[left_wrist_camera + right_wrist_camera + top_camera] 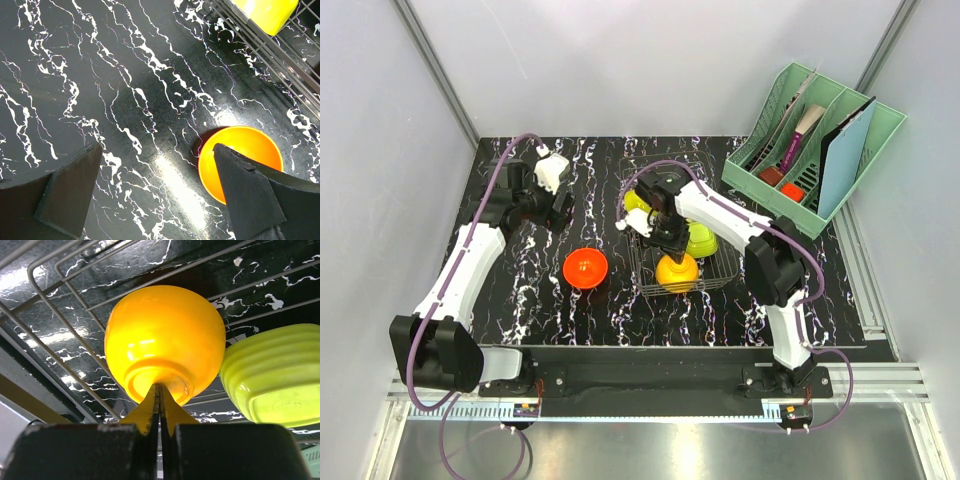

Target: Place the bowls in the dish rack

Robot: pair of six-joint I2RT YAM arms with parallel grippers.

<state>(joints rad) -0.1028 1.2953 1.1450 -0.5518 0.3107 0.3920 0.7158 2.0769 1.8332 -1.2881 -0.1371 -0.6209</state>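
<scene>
The dish rack [718, 268] stands on the bench [550, 310], right of centre. In it a yellow bowl [165, 335] lies tipped, base outward, against the wires, with a lime bowl [275, 375] just beside it. The right pincer [160, 390] is pressed together at the yellow bowl's foot, seemingly nudging, not gripping. 1 orange bowl [240, 145] sits outside the rack, and the left pincer [156, 150] hangs spread wide, high up and off to the side of that bowl, likely for a rim pinch

The left arm [470, 265] and right arm [725, 215] have white shells between black joints and sit on black bases. A purple cable [496, 176] loops along each. The wrist views show dark, matte, wedge-shaped fingers [67, 192], possibly plastic.
</scene>
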